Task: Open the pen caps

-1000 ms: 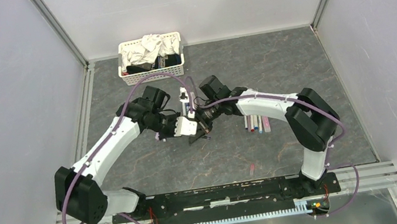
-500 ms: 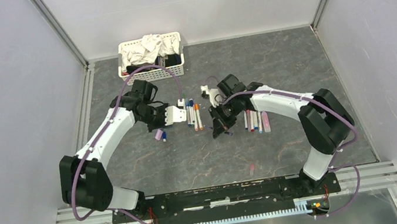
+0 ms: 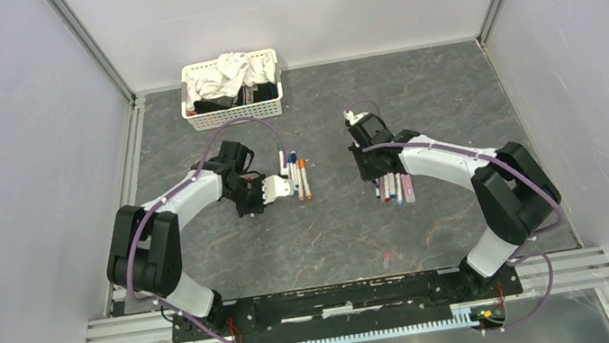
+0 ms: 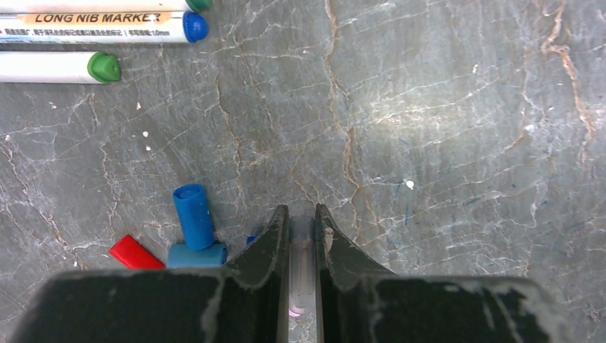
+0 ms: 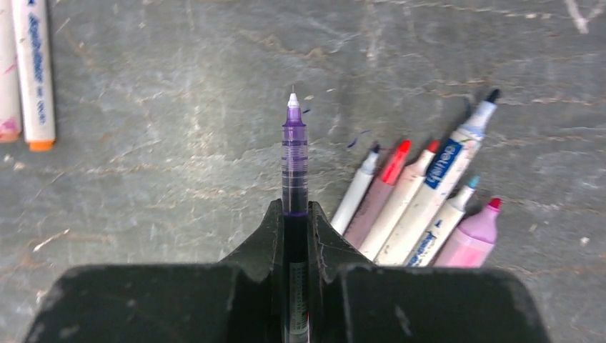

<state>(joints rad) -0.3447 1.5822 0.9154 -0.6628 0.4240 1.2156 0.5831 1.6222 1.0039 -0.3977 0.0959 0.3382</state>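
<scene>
Purple pen [image 5: 294,153] is clamped tight in the right gripper [image 5: 294,211], bare tip poking out, just left of a fan of uncapped pens [image 5: 421,207] laid on the grey tabletop [image 5: 179,71]. A pale lilac cap [image 4: 302,259] is pinched in the left gripper [image 4: 301,214]. Two blue caps [image 4: 193,214] and a red cap [image 4: 134,253] are left loose right beside it.

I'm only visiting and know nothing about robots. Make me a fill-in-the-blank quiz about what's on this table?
The right gripper is shut on a thin uncapped pen whose see-through body is ___.
Near the left gripper, shut on a small pale see-through plastic cap, lie a short red plastic cap and two loose caps, both ___.
The slatted plastic basket of crumpled cloths is ___.
Missing: purple; blue; white.
</scene>
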